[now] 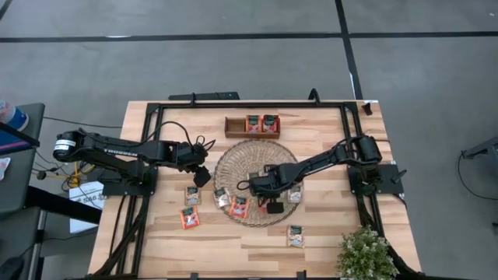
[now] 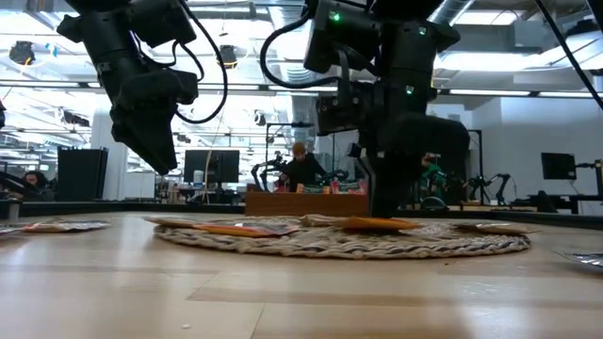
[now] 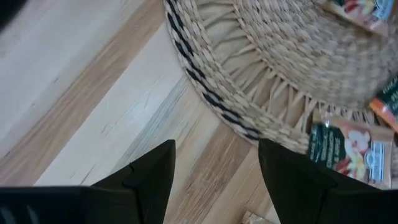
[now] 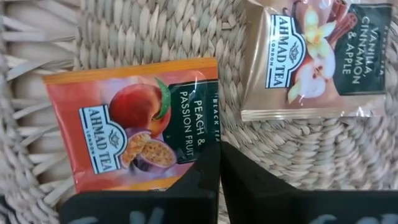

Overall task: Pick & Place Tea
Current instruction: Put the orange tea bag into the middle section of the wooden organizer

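Two fingers of right gripper (image 4: pixel 219 177) apparently pinching orange sachet (image 4: pixel 134 127) edge.

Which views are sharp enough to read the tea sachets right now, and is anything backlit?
Right wrist view: sharp; the orange peach sachet label reads clearly at the right gripper. Left wrist view: soft; the sachet by the woven mat is blurred. Low view: both arms are dark silhouettes against bright ceiling lights.

Overhead view straight down, low view level, both sharing woven mat (image 1: pixel 256 180)
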{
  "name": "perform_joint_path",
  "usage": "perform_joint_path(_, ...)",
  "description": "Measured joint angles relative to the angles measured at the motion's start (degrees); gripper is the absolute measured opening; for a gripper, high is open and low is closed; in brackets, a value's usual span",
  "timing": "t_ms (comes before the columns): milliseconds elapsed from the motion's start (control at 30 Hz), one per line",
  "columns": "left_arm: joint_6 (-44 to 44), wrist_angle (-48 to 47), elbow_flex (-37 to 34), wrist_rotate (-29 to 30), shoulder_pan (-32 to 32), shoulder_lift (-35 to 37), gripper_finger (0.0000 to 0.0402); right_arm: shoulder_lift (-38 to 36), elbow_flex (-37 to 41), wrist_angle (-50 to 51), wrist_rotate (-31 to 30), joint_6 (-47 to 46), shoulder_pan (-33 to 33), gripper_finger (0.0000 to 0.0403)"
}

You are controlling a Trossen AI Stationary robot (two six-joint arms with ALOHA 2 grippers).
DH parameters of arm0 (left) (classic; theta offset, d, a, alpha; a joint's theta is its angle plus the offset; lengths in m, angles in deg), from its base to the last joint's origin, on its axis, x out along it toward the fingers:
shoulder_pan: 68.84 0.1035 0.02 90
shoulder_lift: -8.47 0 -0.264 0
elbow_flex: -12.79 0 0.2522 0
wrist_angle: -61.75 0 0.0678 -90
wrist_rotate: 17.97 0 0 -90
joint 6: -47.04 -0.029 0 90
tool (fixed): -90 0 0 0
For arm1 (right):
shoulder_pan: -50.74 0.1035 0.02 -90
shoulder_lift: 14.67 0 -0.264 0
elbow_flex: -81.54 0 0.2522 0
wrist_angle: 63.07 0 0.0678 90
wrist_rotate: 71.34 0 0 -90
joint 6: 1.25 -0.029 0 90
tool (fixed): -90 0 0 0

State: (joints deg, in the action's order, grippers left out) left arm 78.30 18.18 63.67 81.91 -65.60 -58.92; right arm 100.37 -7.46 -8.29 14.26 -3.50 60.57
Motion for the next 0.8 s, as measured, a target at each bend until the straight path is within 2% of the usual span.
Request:
perform_joint_path(133, -0.04, 0.21, 0.00, 0.01, 0.00, -0.01, 0.0223, -0.17, -1.58, 3.79, -3.23, -0.31, 0.00, 0.0000)
perform_joint_path(400, -0.22, 1.10, 0.00, 0.40, -0.02, 0.00, 0.0223, -0.30, -4.53, 7.17, -5.90, 0.62, -0.20, 0.0000)
perform_joint_path(800, -0.22, 1.48, 0.00, 0.38, -0.02, 0.00, 0.0223, -0.45, -6.78, 16.21, -7.18, 0.69, -0.16, 0.0000)
